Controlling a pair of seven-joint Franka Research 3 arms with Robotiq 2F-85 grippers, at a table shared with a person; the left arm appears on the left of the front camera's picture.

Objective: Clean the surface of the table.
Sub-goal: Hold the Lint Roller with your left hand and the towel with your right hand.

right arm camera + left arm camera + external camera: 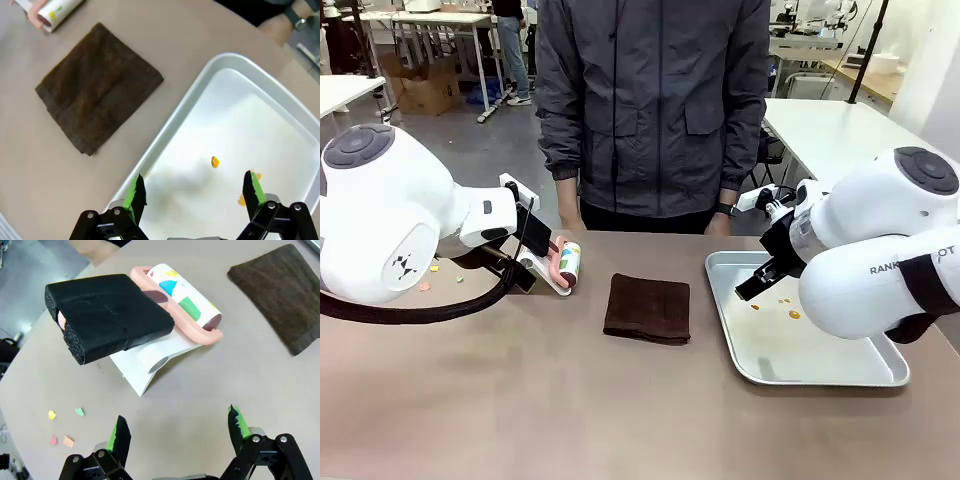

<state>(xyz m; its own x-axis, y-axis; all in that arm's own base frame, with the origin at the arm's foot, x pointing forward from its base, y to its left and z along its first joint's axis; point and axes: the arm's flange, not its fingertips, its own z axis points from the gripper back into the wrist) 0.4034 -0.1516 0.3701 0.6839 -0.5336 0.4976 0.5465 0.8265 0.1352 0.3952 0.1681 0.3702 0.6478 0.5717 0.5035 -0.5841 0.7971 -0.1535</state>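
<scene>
Green-padded left fingers (120,434) stand spread wide and empty over the matte brownish-taupe surface (200,390), near a pink-handled printed lint roller (185,302) and a black foam block (110,315), with small coloured paper scraps (79,411) close by. Right fingers (253,189) gape likewise, holding nothing, above a rectangular silver metal tray (240,115) with orange spots (214,161). A folded dark brown cloth (647,308) lies between roller and tray.

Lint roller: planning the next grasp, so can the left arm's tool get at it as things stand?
Probably yes. The open left tool hovers just short of the lint roller, with only bare table between; its white stand faces the tool.
</scene>
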